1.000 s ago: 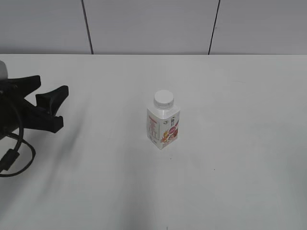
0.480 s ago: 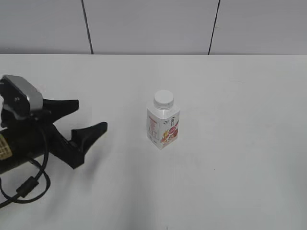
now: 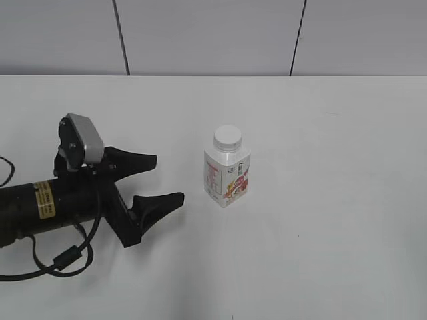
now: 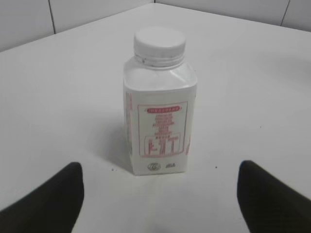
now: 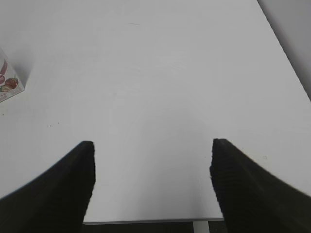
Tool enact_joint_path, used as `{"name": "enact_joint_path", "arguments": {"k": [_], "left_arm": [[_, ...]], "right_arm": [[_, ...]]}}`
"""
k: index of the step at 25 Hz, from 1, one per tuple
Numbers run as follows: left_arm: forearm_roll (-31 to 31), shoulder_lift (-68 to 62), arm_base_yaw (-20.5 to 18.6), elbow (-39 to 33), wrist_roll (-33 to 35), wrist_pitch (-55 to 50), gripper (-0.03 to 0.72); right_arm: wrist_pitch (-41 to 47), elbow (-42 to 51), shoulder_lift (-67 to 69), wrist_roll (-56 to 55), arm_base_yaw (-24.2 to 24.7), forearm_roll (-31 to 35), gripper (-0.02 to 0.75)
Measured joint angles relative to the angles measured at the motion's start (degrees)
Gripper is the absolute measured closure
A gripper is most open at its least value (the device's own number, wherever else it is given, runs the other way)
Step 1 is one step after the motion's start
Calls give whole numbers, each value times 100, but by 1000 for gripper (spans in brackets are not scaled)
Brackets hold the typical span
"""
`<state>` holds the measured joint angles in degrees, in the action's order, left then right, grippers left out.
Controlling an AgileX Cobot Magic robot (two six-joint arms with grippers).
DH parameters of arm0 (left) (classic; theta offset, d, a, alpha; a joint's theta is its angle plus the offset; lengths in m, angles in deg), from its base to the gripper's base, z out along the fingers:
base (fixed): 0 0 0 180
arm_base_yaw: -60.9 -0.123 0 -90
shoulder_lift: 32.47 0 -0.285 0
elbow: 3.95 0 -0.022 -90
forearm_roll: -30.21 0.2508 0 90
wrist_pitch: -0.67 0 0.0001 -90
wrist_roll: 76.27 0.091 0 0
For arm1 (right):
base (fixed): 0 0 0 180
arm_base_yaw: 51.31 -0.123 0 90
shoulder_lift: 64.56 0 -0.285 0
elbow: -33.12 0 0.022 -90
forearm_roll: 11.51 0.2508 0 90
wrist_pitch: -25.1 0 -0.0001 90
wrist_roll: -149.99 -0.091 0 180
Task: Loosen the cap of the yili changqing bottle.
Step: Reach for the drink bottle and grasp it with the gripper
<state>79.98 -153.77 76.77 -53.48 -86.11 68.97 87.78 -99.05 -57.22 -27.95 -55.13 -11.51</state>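
The yili changqing bottle (image 3: 227,175) stands upright mid-table, white with a pink-red and orange fruit label. Its white cap (image 3: 227,137) sits on the neck. In the left wrist view the bottle (image 4: 159,116) and cap (image 4: 160,42) stand straight ahead between the fingers, apart from them. My left gripper (image 3: 163,180) is open and empty, just left of the bottle, fingers pointing at it. In the left wrist view the gripper (image 4: 160,194) is wide open. My right gripper (image 5: 151,167) is open and empty over the table's right front edge; only a corner of the bottle (image 5: 8,83) shows at the left there.
The white table (image 3: 333,200) carries nothing else. Its front edge (image 5: 146,221) shows under the right gripper, and its right edge (image 5: 286,58) runs along the right wrist view. A grey panelled wall (image 3: 213,33) stands behind the table.
My left arm has swept in from the far left toward the bottle, staying open. The bottle has not moved.
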Motion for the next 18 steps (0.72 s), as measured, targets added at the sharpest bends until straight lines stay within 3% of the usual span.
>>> {"name": "enact_joint_path", "arguments": {"k": [10, 18], "left_arm": [[1248, -212, 0, 1144, -822, -570, 99], [1650, -625, 11, 1874, -1168, -560, 99]], "right_arm": [[0, 0, 0, 0, 0, 0, 156], [0, 0, 0, 0, 0, 0, 156]]}}
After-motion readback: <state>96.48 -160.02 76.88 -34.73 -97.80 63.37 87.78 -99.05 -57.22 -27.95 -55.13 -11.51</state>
